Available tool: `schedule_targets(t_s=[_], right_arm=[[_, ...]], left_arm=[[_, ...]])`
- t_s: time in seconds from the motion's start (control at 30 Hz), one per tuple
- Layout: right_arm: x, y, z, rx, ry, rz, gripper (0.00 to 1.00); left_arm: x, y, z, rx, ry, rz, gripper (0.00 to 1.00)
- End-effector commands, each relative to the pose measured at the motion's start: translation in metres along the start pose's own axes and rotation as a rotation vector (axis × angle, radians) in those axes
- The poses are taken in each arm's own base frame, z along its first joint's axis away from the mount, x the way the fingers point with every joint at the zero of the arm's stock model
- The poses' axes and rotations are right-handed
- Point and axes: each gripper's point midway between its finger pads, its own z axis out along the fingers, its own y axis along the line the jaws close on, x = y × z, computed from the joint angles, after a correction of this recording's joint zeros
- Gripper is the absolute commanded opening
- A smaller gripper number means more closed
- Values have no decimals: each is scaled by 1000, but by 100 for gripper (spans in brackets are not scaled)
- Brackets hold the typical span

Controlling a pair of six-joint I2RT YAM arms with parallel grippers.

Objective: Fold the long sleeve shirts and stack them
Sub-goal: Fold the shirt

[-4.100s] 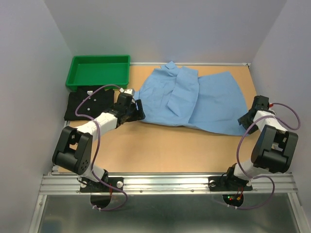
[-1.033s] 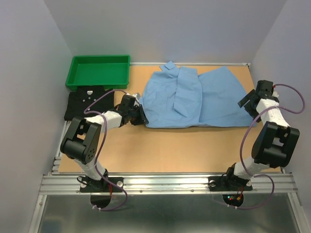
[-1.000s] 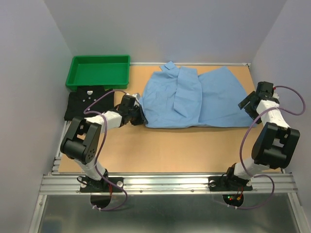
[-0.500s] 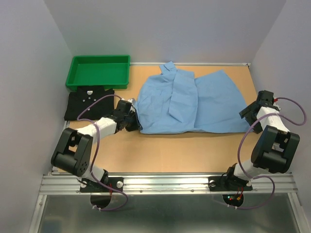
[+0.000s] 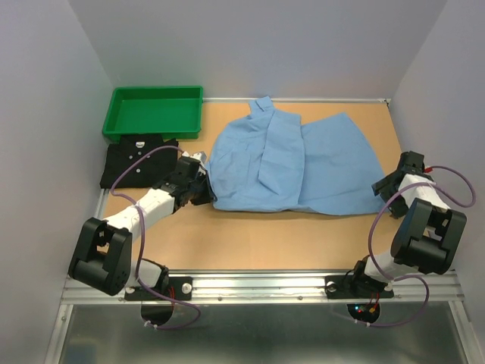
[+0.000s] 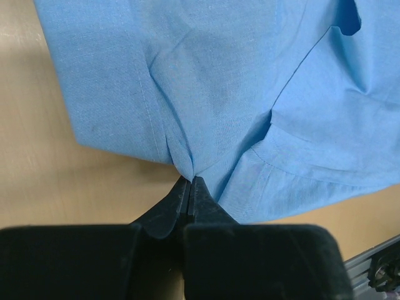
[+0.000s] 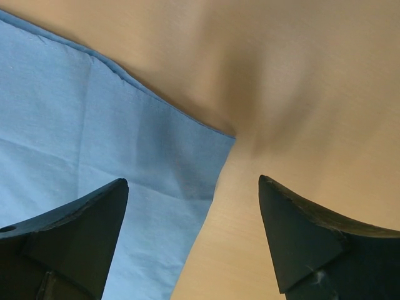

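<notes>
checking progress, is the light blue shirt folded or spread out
Mostly spread: the light blue shirt lies wide across the table, one flap folded over its middle. The left gripper is shut on its edge.

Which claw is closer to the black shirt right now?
Left. The left claw is beside the black shirt, shut on the light blue shirt at its edge. The right claw hangs open at that shirt's opposite corner, far from the black one.

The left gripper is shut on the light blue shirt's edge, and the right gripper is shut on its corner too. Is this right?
Not quite: the right wrist view shows the right gripper open over that corner, holding nothing. The left gripper is indeed shut on the light blue shirt at its edge.
</notes>
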Motion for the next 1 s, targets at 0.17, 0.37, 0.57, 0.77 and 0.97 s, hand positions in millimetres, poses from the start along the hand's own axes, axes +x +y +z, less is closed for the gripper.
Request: schedule_targets(t_s=[0.17, 0.37, 0.57, 0.77, 0.97], right_arm=[[17, -10, 23, 48, 33, 40, 80], [26, -4, 33, 17, 52, 82, 67], [1, 10, 21, -32, -9, 81, 37], [-31, 34, 0, -121, -72, 58, 1], [-51, 64, -12, -199, -88, 36, 1]], left_arm=[[11, 14, 1, -28, 11, 24, 5], [11, 14, 2, -27, 9, 26, 5], [11, 15, 1, -30, 7, 37, 5], [9, 15, 1, -35, 6, 39, 4], [10, 16, 2, -35, 11, 40, 4]])
